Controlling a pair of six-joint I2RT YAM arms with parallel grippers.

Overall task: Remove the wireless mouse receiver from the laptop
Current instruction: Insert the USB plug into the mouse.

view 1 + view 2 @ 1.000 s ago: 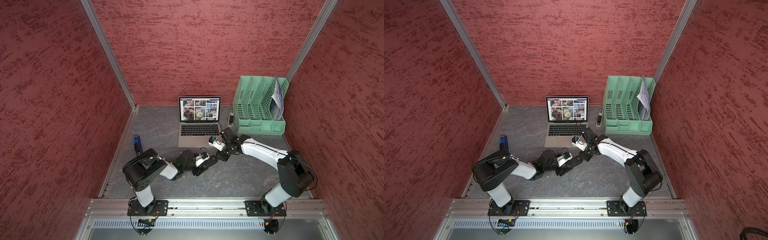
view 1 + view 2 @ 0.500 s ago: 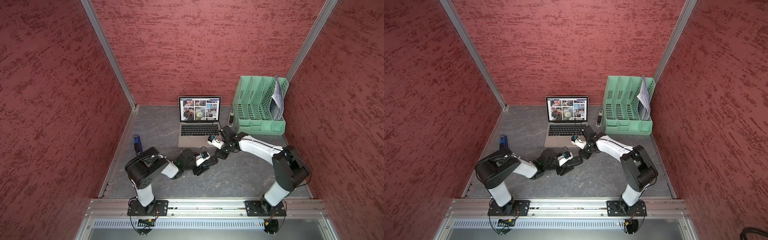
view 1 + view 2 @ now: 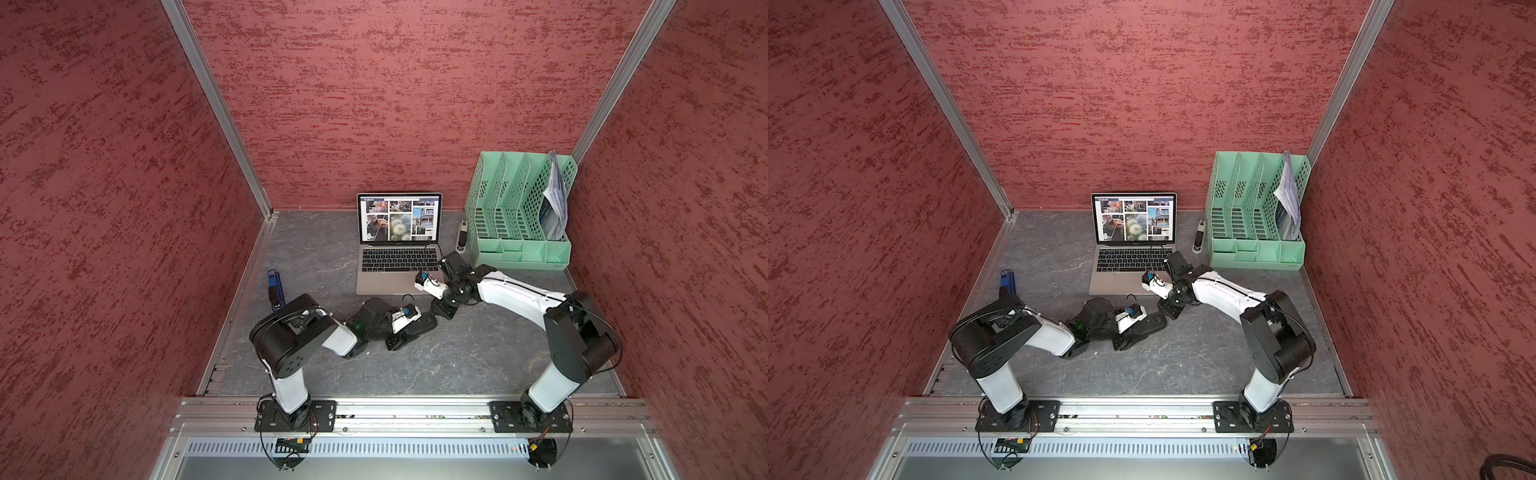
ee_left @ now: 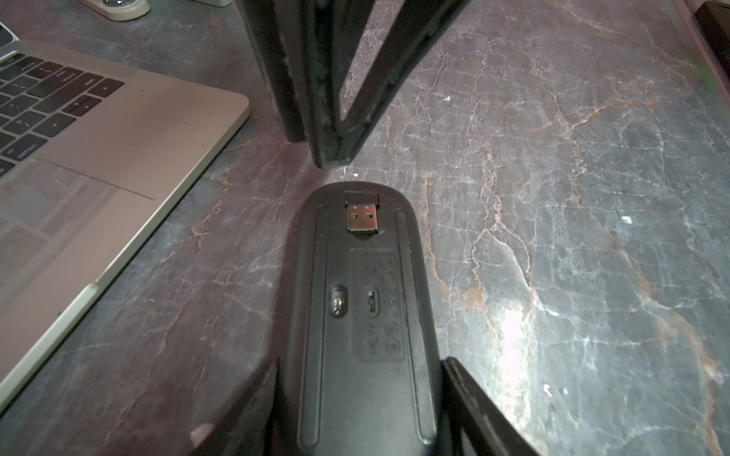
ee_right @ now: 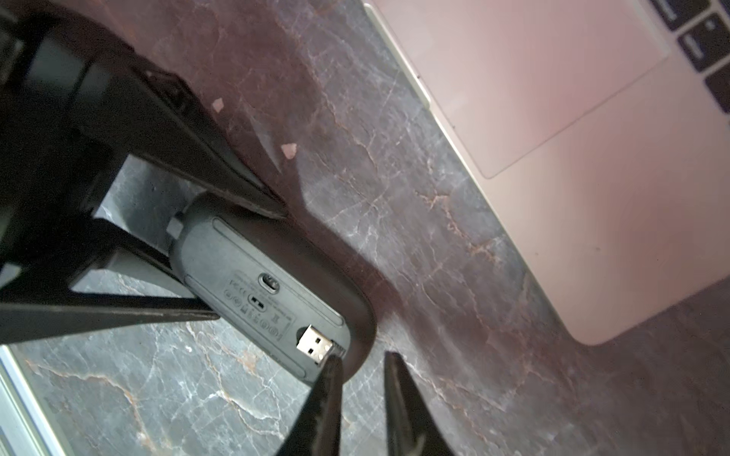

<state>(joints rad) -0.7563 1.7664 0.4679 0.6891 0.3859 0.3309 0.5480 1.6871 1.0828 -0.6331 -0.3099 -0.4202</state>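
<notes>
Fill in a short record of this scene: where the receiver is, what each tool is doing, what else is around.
receiver: not in the laptop; lying in a recess on the mouse underside
mouse: upside down, near the laptop's front corner
left tool: gripping the mouse by its sides
right tool: tips at the receiver end of the mouse, holding nothing
also present: green file rack, blue-and-black stick

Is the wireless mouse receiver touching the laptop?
Apart. The left wrist view shows the wireless mouse receiver lying in the upturned mouse, with bare table between it and the laptop.
</notes>
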